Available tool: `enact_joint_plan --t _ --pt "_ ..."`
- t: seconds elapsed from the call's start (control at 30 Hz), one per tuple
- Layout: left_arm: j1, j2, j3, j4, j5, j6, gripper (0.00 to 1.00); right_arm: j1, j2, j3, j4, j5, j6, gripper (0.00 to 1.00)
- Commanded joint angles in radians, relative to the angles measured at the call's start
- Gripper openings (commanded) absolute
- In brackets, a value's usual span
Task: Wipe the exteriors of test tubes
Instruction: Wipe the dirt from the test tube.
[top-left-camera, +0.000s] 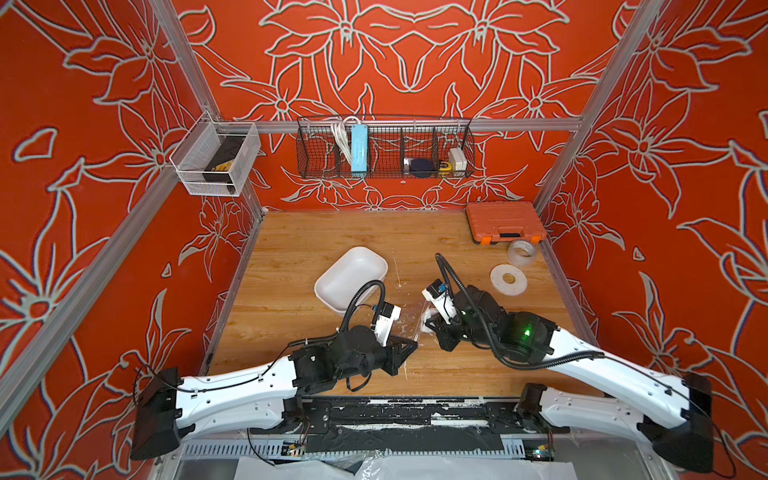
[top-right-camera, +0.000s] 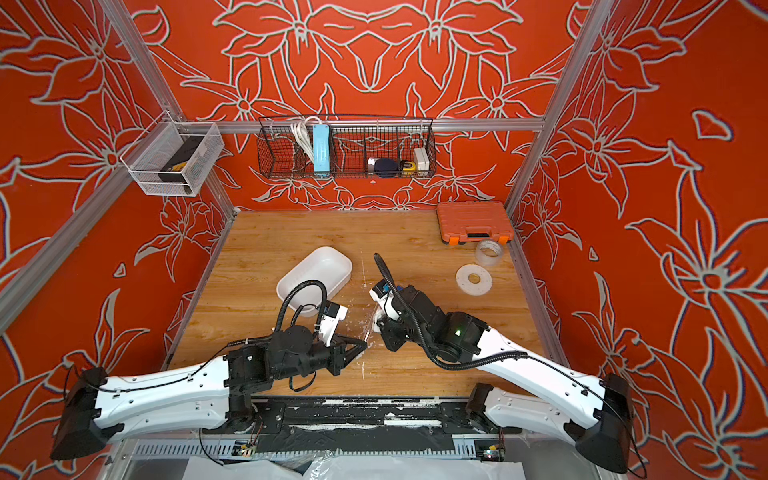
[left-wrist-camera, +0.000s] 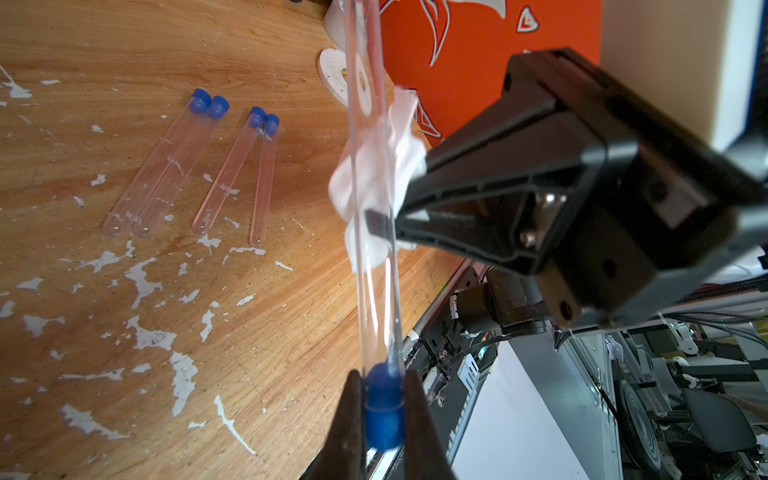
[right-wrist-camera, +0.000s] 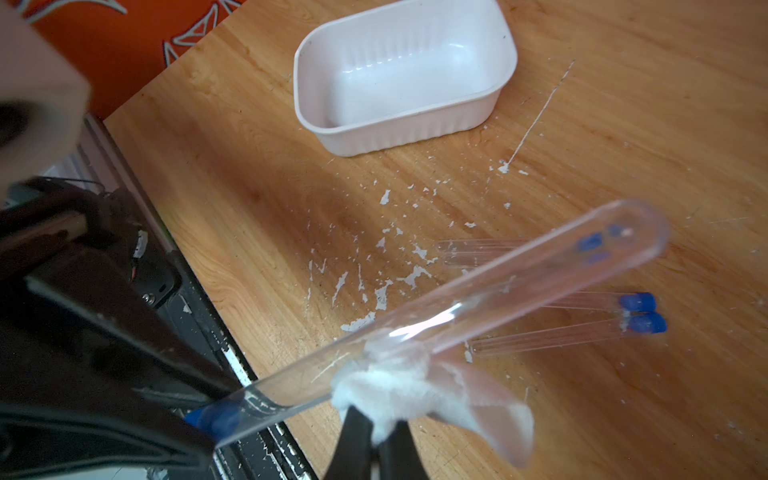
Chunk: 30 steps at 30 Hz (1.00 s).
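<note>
The white tray (right-wrist-camera: 415, 135) sits on the wooden table (top-left-camera: 291, 257) just beyond the left gripper (left-wrist-camera: 384, 415). Its near corner is hidden under that arm's cable and wrist in both top views. Out past the right gripper (right-wrist-camera: 376, 438) lie a flat white ring (top-left-camera: 508, 279), a clear tape roll (top-left-camera: 521, 251) and an orange tool case (top-left-camera: 505, 222), all well apart from it. The table under both grippers is flecked with white chipped patches.

Four loose test tubes (left-wrist-camera: 187, 166) lie flat on the table below the grippers, in two pairs, the blue caps of each pair touching. From the right wrist, the tube I'm holding crosses in front of them, and I see two caps only through its rounded end. In the top views I cannot make them out.

My left gripper is clamped tight on the blue cap of the held test tube (left-wrist-camera: 374, 299), which sticks straight out from the fingers, off the table, toward the right gripper. My right gripper is pinched shut on a crumpled white tissue (right-wrist-camera: 399, 390). The tissue presses against the tube's wall partway along its length, wrapping partly round it. A loose flap of tissue hangs clear of the tube.
</note>
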Motion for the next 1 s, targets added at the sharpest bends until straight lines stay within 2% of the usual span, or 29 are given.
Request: enact_joint_plan --t 0.0,0.17,0.5,0.97 --pt "0.001 -0.004 0.035 -0.014 -0.017 0.013 0.08 0.054 0.019 -0.017 0.03 0.052 0.044 0.0" --pt "0.001 -0.011 0.034 -0.024 -0.019 0.014 0.08 0.096 0.038 -0.017 0.058 0.069 0.065 0.0" --pt "0.001 -0.039 0.021 -0.034 -0.008 0.008 0.08 0.087 0.029 0.007 0.042 0.113 0.03 0.0" --pt "0.001 -0.083 -0.01 -0.03 0.019 0.001 0.08 -0.082 0.024 0.157 -0.045 0.031 -0.084 0.0"
